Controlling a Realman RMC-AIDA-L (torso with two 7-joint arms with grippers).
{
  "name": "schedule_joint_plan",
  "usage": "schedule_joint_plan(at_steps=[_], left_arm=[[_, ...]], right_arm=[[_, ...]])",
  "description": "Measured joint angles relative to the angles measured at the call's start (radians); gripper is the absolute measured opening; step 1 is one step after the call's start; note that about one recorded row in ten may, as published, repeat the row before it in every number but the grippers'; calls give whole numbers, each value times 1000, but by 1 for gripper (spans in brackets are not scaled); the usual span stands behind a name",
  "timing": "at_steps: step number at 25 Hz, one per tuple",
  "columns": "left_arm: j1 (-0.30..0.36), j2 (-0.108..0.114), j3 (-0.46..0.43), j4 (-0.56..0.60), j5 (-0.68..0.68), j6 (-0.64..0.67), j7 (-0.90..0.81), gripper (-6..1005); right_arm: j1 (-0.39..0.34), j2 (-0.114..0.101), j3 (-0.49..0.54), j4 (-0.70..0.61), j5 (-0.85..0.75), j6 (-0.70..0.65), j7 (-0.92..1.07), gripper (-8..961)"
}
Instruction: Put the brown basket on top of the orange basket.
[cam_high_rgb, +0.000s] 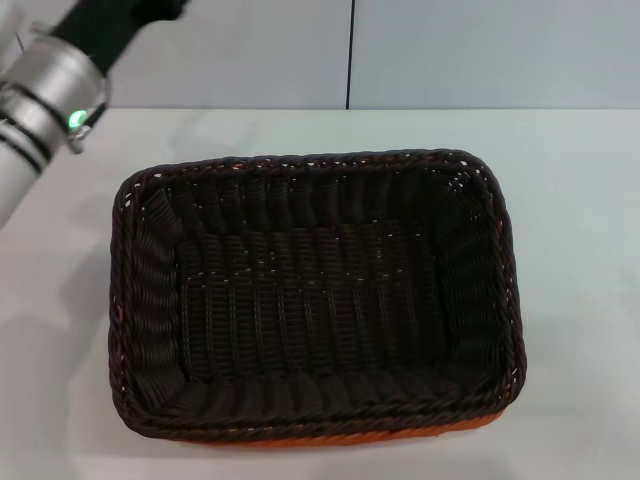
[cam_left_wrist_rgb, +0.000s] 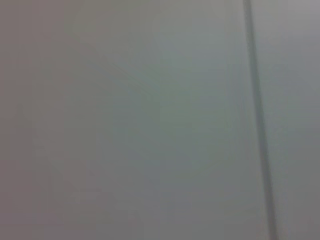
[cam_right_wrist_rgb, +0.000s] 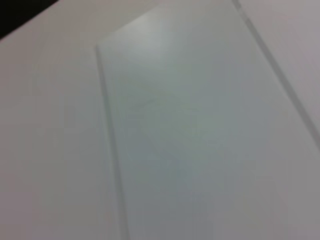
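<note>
The brown basket (cam_high_rgb: 315, 300) sits nested in the orange basket (cam_high_rgb: 380, 436) in the middle of the white table in the head view. Only a thin orange strip shows below the brown basket's near rim. The brown basket is empty. Part of my left arm (cam_high_rgb: 45, 105) rises at the far left, above and away from the baskets; its gripper is out of view. My right arm does not show in the head view. Both wrist views show only blank pale surfaces.
The white table (cam_high_rgb: 580, 200) spreads around the baskets on all sides. A grey wall with a dark vertical seam (cam_high_rgb: 350, 55) stands behind the table.
</note>
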Motion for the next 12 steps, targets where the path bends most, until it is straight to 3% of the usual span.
schedule_joint_plan(at_steps=[2, 3, 4, 7, 12], left_arm=[[17, 0, -2, -3, -29, 18, 13, 847], [17, 0, -2, -3, -29, 18, 13, 847], [72, 0, -4, -5, -118, 57, 26, 846], [119, 0, -6, -42, -230, 120, 26, 846], [160, 4, -6, -90, -319, 196, 26, 846]], right_arm=[[24, -2, 109, -29, 0, 24, 0, 627], [24, -2, 109, -29, 0, 24, 0, 627], [33, -2, 145, -40, 0, 36, 0, 627], [82, -9, 249, -81, 0, 110, 0, 627], [138, -19, 304, -104, 4, 203, -4, 627]])
